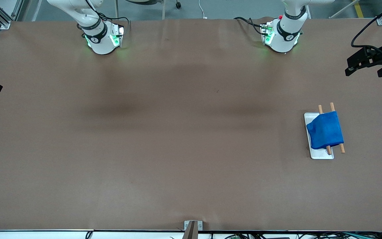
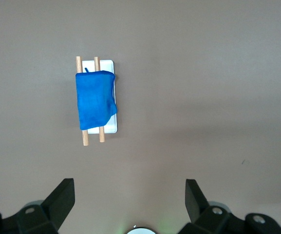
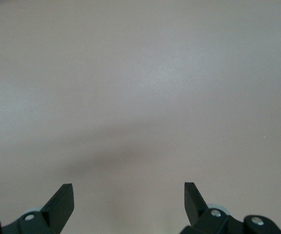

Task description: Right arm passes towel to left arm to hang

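Front view is showing both arm bases; the right wrist view is showing neither. The towel (image 1: 325, 130), bright blue and soft-napped, is lying draped over two wooden dowels (image 1: 337, 127) above a white tray (image 1: 321, 155), toward the left arm's end of the brown surface (image 1: 164, 139). Left gripper (image 2: 129, 195) is hanging wide and empty, the towel well apart from it. Right gripper (image 3: 128, 195) is hanging wide over bare surface, empty.

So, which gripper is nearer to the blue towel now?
Left. The left gripper hangs open above the table with the towel in its view; the right gripper sees only bare table.
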Tool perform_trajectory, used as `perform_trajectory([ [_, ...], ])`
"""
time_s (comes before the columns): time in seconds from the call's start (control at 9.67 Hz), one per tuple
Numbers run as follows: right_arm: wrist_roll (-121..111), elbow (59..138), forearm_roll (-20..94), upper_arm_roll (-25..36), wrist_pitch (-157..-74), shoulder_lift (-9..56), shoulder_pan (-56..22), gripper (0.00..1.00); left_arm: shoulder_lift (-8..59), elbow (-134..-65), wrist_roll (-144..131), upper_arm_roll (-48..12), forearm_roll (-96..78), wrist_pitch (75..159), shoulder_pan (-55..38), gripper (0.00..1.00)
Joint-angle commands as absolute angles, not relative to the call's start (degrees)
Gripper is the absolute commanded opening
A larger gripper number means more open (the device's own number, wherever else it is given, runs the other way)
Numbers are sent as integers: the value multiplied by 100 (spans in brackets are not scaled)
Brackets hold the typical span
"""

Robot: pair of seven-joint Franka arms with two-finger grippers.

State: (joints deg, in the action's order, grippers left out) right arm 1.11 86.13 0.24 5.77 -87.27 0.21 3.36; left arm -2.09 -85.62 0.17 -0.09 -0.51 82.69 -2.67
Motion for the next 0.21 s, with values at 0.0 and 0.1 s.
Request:
perform_trajectory([
  [0.0,229,8754,-88,562,-8745,-114,308,100,-132,-8613,-26,-35,105,8244,-246,100],
  [0.1,229,8754,-88,562,-8745,-114,308,100,-132,-8613,-26,-35,105,8244,-246,100],
])
